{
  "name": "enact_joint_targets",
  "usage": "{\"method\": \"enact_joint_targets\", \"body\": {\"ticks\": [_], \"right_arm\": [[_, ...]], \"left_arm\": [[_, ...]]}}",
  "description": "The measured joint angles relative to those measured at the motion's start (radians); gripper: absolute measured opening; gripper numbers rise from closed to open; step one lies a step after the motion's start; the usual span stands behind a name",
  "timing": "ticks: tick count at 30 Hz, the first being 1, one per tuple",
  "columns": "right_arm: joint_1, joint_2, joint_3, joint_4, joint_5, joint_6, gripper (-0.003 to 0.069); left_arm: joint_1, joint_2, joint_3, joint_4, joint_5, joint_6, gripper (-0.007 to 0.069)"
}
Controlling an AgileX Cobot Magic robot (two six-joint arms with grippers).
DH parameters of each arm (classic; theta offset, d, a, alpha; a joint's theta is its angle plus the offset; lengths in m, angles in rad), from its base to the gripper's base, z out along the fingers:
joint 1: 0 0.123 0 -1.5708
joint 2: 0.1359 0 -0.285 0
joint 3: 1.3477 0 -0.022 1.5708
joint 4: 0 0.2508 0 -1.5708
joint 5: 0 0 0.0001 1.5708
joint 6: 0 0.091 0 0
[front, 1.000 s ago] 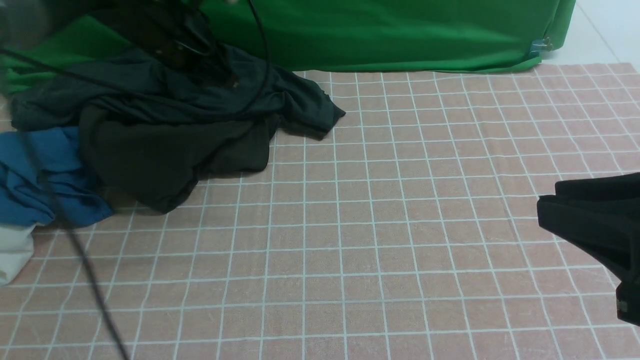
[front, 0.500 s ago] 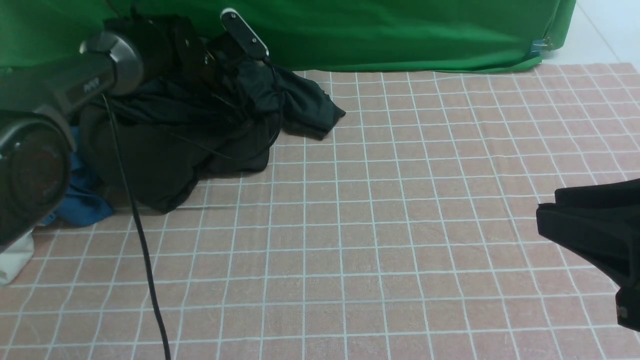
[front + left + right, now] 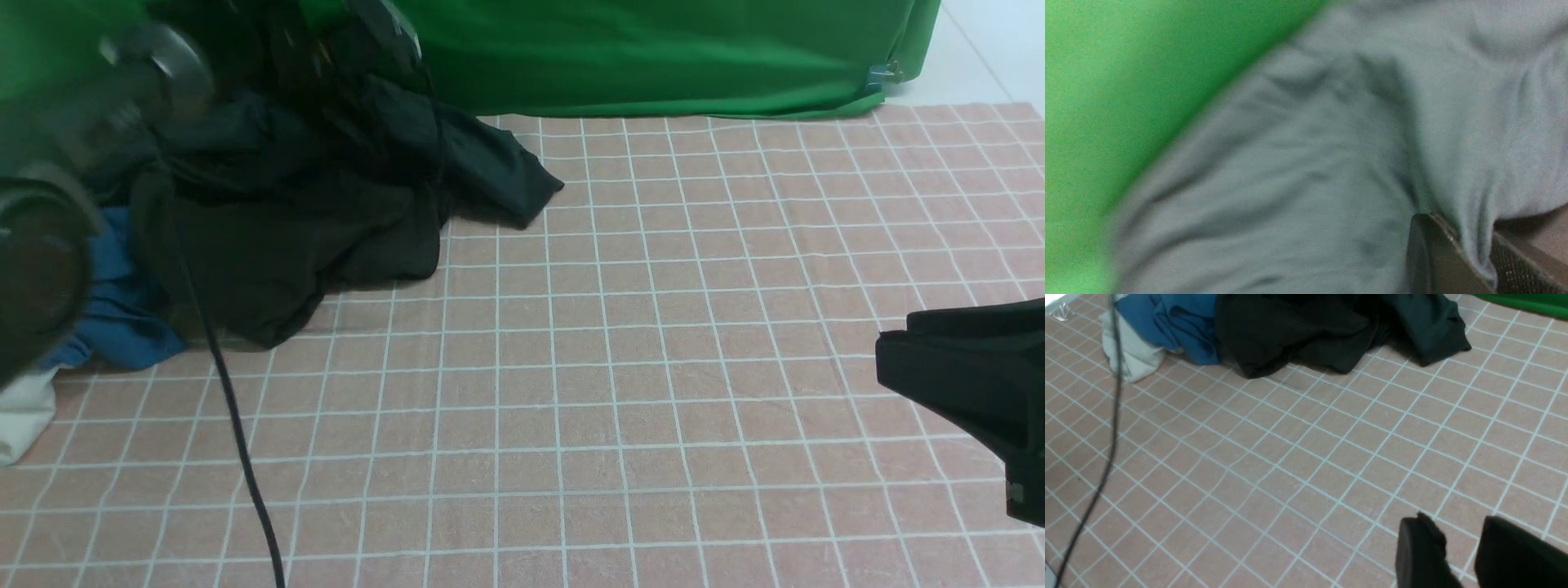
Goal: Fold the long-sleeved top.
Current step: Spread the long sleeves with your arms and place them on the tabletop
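Observation:
The long-sleeved top (image 3: 286,253) is black and lies crumpled at the front of a heap of clothes at the far left; it also shows in the right wrist view (image 3: 1290,335). A dark grey-green garment (image 3: 490,171) lies over its back. My left gripper (image 3: 1474,228) is shut on a fold of that grey-green cloth (image 3: 1310,163). In the front view the left arm (image 3: 155,73) is blurred above the heap. At the right, my right gripper (image 3: 896,335) hovers open over the tablecloth, with nothing between its fingers (image 3: 1457,526).
A blue garment (image 3: 122,318) and a white cloth (image 3: 20,408) lie at the heap's left side. A black cable (image 3: 229,425) hangs across the front left. A green backdrop (image 3: 653,49) closes off the back. The pink checked tablecloth (image 3: 620,392) covers the table.
My left arm swung in over the heap, and its gripper opened wide and then shut on the grey-green cloth, which has risen at the back. The right gripper stayed where it was.

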Motion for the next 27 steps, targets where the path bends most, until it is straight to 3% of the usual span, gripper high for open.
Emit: {"method": "enact_joint_targets", "body": {"ticks": [10,12,17,18,21,24,25,27], "right_arm": [[0.0,0.0,0.0,0.0,-0.003,-0.031,0.0232],[0.0,0.0,0.0,0.0,-0.003,-0.045,0.0232],[0.0,0.0,0.0,0.0,-0.006,-0.088,0.0232],[0.0,0.0,0.0,0.0,-0.006,-0.088,0.0232],[0.0,0.0,0.0,0.0,-0.007,-0.095,0.0232],[0.0,0.0,0.0,0.0,-0.01,-0.115,0.0232],[0.0,0.0,0.0,0.0,-0.01,-0.118,0.0232],[0.0,0.0,0.0,0.0,-0.01,-0.121,0.0232]], "left_arm": [[0.029,-0.447,-0.023,0.313,0.095,-0.222,0.0052],[0.067,-0.521,-0.023,0.355,0.11,-0.258,0.0052],[0.311,-0.674,-0.025,0.409,0.118,-0.342,0.0052],[0.322,-0.676,-0.025,0.409,0.12,-0.347,0.0052],[0.462,-0.696,-0.025,0.356,0.13,-0.398,0.0052],[0.581,-0.691,0.001,0.146,0.141,-0.36,0.0052],[0.603,-0.68,0.025,0.049,0.149,-0.316,0.0052],[0.611,-0.662,0.06,-0.03,0.159,-0.269,0.0052]]}}
